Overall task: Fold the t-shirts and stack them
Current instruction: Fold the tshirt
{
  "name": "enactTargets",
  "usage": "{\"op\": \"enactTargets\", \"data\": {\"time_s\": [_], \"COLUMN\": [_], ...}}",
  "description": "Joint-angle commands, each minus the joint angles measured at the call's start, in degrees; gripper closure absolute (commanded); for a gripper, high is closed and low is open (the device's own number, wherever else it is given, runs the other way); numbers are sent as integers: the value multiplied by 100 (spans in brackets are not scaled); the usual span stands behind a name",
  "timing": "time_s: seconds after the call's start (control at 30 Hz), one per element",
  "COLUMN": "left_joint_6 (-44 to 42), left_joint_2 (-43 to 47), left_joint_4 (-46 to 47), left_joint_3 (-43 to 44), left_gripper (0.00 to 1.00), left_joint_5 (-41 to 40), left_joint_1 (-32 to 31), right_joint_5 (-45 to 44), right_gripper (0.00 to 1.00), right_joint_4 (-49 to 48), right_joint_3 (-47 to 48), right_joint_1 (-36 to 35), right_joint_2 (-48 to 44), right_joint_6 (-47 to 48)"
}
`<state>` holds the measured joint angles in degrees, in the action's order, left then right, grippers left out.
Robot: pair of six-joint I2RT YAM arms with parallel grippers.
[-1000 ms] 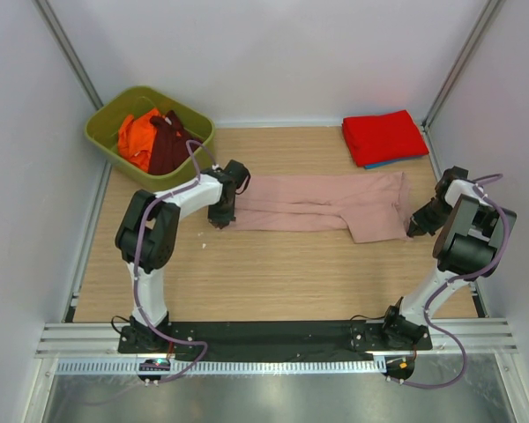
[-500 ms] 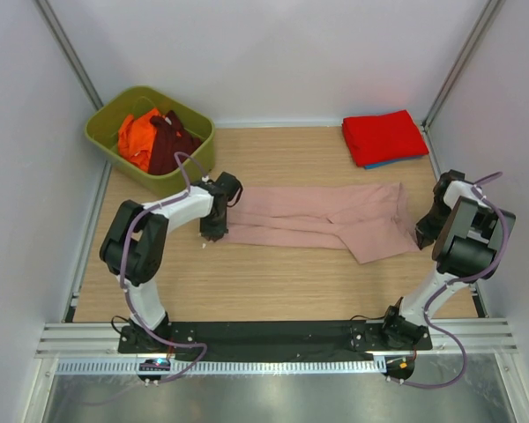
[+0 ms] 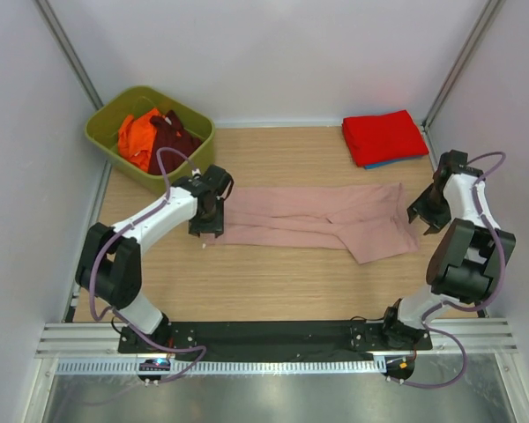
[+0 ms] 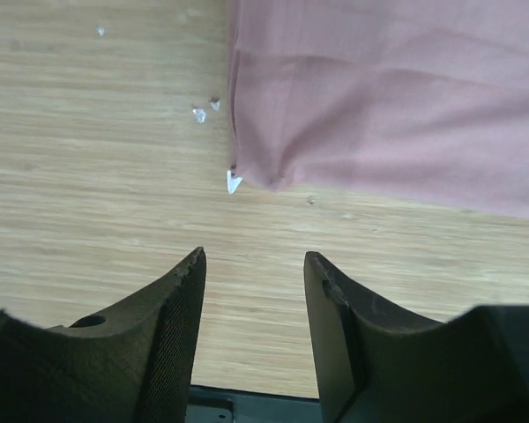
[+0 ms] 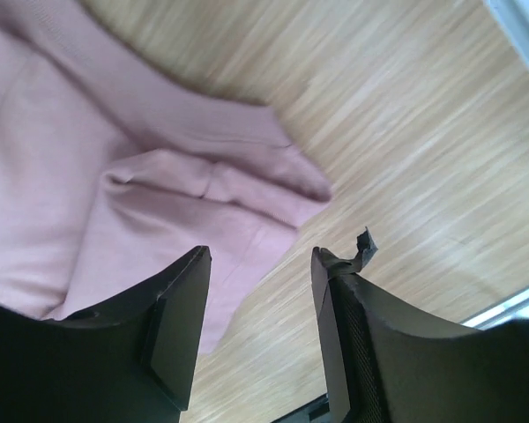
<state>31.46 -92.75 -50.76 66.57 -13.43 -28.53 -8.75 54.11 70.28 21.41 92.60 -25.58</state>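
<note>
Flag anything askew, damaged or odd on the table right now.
The pink t-shirt is folded into a long strip, but its right end flares out crooked toward the near edge. Small white scraps lie on the table by its left corner. A ragged bit sticks up from a fingertip of the right gripper.

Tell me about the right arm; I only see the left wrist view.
Observer: The right gripper is open beside the pink t-shirt's right end, holding nothing.
Operator: Report the stack.
Observer: A folded red t-shirt lies in the far right corner, on a blue one.
Operator: List what's unfolded.
Observer: An orange t-shirt and a maroon t-shirt sit in the green bin, far left.
</note>
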Motion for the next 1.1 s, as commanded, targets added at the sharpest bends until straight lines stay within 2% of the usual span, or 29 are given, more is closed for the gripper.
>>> {"op": "enactTargets", "data": {"time_s": [0.0, 0.17, 0.37, 0.47, 0.63, 0.83, 1.03, 1.07], "left_joint_6": [-122, -211, -167, -149, -123, -44, -35, -35], "left_joint_2": [108, -251, -393, -323, -191, -15, -6, 2], "left_joint_4": [-127, 58, 31, 31, -21, -39, -30, -48], "left_joint_3": [462, 857, 1104, 999, 885, 718, 647, 656], "left_gripper": [52, 54, 54, 54, 54, 55, 55, 55], "left_joint_5": [182, 613, 974, 983, 1018, 1141, 1185, 1176], "left_joint_1": [6, 93, 138, 146, 146, 146, 146, 146], "right_joint_5": [751, 1428, 1447, 1351, 999, 313, 497, 489], "right_gripper": [44, 41, 42, 46, 48, 44, 44, 48], "right_joint_4": [-49, -392, -682, -796, -718, -445, -524, -524], "right_joint_3": [-67, -322, -208, -173, -111, -94, 82, 126], "right_joint_1": [-67, -171, -593, -699, -726, -831, -893, -945], "right_joint_2": [-128, 29, 451, 662, 760, 532, 768, 821], "right_joint_6": [36, 325, 581, 581, 642, 633, 704, 704]}}
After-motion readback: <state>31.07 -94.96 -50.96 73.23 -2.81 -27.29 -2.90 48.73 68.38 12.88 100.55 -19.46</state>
